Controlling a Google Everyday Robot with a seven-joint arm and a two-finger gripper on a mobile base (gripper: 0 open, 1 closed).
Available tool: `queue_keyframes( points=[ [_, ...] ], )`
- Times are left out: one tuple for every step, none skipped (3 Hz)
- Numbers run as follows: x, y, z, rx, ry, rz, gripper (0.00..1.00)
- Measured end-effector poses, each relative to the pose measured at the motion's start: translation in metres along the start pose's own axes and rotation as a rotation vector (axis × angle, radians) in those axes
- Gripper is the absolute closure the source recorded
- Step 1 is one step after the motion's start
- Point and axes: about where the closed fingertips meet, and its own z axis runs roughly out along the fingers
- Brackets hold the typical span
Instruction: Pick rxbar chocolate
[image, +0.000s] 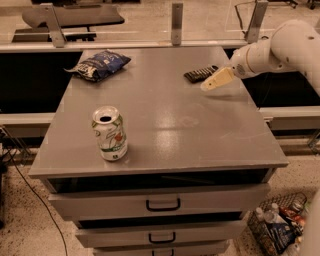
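Observation:
The rxbar chocolate (200, 74) is a small flat black bar lying at the back right of the grey cabinet top (165, 115). My gripper (209, 84) reaches in from the right on the white arm and hovers just in front and right of the bar, close to it, not holding it. Its cream fingers point left and down.
A dark blue chip bag (99, 64) lies at the back left. A white and green soda can (109, 133) stands upright at the front left. Drawers (163, 204) sit below the top. A basket of items (278, 229) stands on the floor at the lower right.

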Motion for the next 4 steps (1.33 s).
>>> queue_keyframes(
  points=[
    [-0.001, -0.013, 0.024, 0.021, -0.041, 0.064, 0.0],
    [0.002, -0.022, 0.038, 0.027, -0.077, 0.129, 0.0],
    [0.009, -0.025, 0.048, 0.016, -0.088, 0.201, 0.16],
    [0.001, -0.02, 0.057, -0.047, -0.106, 0.233, 0.47]
  ],
)
